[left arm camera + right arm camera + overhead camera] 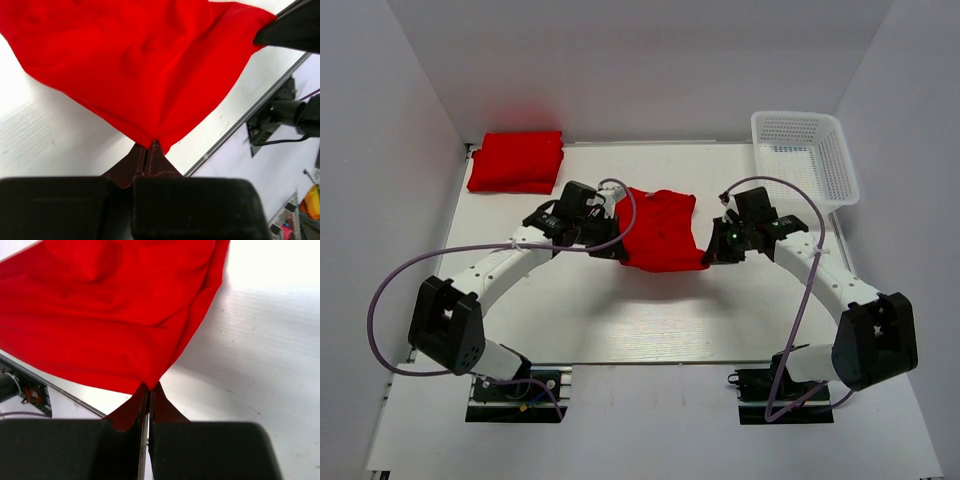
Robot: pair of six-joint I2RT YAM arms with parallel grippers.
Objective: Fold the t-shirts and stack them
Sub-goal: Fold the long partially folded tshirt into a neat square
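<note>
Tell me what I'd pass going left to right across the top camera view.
folded red t-shirt pile → left gripper → held red t-shirt → right gripper → white mesh basket

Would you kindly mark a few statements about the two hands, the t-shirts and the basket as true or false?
1. The left hand and the right hand both grip the red t-shirt in the middle. True.
2. The right hand hangs open, holding nothing. False: it is shut on a corner of the cloth.
3. A folded red pile lies at the far left corner of the table. True.
4. The white mesh basket holds a folded t-shirt. False: no cloth shows in it.
</note>
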